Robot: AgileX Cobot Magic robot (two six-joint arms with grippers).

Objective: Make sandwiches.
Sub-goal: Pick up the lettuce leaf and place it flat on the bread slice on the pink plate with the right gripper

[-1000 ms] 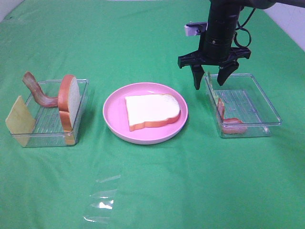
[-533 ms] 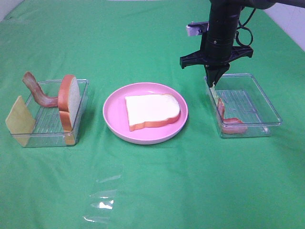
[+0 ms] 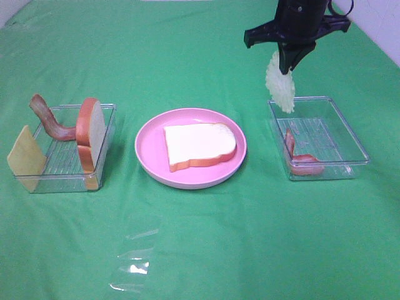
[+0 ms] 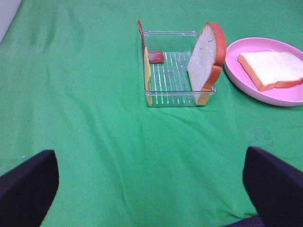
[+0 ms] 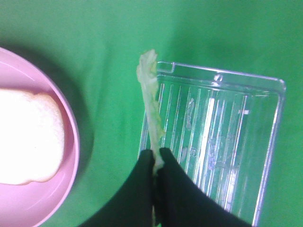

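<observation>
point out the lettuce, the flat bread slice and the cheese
lettuce [image 3: 280,84], exterior high view, middle of the hanging leaf
flat bread slice [image 3: 199,145], exterior high view, centre of its white top
cheese [image 3: 26,153], exterior high view, middle of the yellow square

Bright, even light from overhead on my feeds, shadows soft and tight under the pink plate [image 3: 149,153]. I see a small glare patch on the plastic film [image 3: 134,267] down front, and the ribs of the clear tray [image 5: 227,142] glint on the right wrist view. The bread slice [image 5: 28,137] there is blown out white; the left fingers [image 4: 26,187] are dark, soft-edged blurs
</observation>
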